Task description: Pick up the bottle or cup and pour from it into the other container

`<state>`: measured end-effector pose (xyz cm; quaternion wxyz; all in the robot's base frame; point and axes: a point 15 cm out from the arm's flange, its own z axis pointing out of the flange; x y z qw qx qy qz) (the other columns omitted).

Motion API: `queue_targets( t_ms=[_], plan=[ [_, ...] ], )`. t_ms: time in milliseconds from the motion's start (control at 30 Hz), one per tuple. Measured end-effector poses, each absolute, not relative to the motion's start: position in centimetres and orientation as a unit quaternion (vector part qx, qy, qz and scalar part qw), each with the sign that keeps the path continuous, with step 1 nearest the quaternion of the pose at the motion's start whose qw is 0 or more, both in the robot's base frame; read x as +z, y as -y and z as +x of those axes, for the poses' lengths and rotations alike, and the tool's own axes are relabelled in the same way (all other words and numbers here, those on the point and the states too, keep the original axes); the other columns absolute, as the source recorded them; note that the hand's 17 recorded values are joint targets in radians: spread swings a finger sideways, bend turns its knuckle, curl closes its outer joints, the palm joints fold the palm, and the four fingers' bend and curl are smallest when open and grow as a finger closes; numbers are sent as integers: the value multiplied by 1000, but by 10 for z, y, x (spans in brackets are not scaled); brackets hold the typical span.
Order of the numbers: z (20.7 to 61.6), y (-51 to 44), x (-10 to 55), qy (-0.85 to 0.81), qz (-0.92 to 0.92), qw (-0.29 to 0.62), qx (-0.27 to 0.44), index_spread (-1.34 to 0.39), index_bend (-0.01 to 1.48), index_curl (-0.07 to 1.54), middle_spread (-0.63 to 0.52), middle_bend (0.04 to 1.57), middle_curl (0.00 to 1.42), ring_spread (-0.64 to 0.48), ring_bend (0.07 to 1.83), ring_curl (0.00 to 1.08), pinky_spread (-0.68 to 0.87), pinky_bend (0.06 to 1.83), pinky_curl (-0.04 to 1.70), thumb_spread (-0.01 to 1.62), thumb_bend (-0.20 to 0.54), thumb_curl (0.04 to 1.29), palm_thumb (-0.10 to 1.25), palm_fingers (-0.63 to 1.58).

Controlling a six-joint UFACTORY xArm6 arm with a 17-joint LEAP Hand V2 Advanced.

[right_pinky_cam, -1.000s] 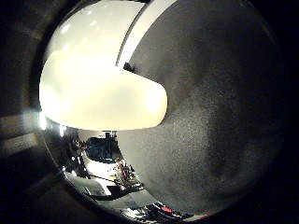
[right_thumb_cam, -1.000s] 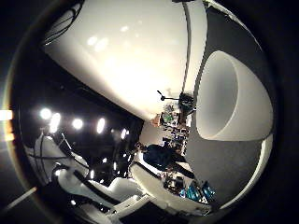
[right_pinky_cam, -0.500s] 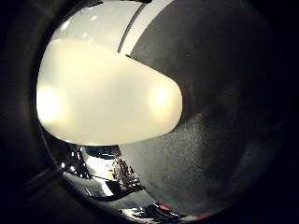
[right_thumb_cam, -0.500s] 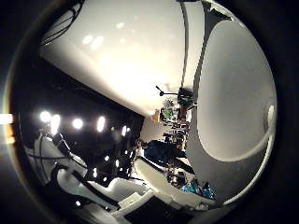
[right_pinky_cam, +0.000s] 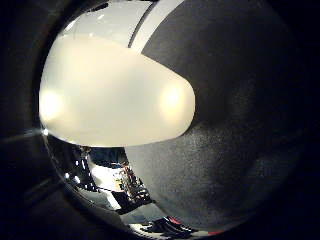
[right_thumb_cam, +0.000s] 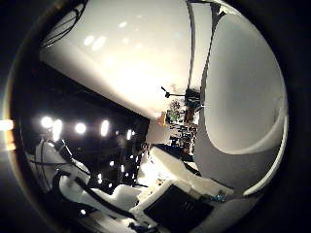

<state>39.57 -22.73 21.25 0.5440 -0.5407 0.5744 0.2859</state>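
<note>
A smooth, cream-white, rounded container [right_pinky_cam: 115, 97], likely a cup or bottle of matte plastic, fills a large part of the little finger side palm view, so it sits very close to the palm. It rests on or just above a dark grey, finely speckled tabletop [right_pinky_cam: 235, 125], which takes up most of the remaining view beside it. Two soft bright spots of light glow on the container's pale surface.

In the thumb side palm view the same white container shows as a broad curved wall with a rim-like edge, again large and near, with the grey tabletop beneath its curve. Whether it is a cup or a bottle cannot be told from these views.

White and black parts of the hand [right_thumb_cam: 146, 196] reach into the thumb side view near the container, but they are too few to tell whether the fingers are spread, curled or touching the container, so the hand's state cannot be told.

Beyond the container lies a large pale ceiling or wall panel [right_thumb_cam: 131, 58], a row of bright round lamps [right_thumb_cam: 77, 127] against a dark background, and a cluttered stretch of equipment [right_thumb_cam: 177, 116] in the distance, too small to make out.
</note>
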Motion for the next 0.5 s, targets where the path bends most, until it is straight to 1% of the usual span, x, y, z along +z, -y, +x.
queue_targets(
  t_ms=[133, 200, 300, 367, 500],
  plan=[
    [396, 226, 212, -576, -540, 542, 289, -146, 185, 320, 28, 587, 384, 17, 880, 255, 206, 648, 154, 984, -22, 322, 625, 547],
    [395, 226, 212, -576, -542, 538, 291, -173, 185, 330, 1, 645, 407, -28, 956, 277, 126, 684, 134, 984, -25, 326, 635, 662],
    [393, 225, 210, -581, -536, 534, 301, -204, 186, 344, -33, 705, 433, -71, 1021, 304, -13, 789, 127, 984, -21, 334, 658, 832],
    [394, 226, 210, -582, -534, 534, 303, -228, 185, 356, -58, 732, 452, -95, 1049, 323, -160, 898, 135, 989, -22, 342, 674, 946],
    [394, 227, 213, -582, -533, 535, 302, -271, 214, 406, -103, 791, 493, -135, 1075, 367, -381, 997, 163, 992, -22, 357, 700, 1128]
  ],
)
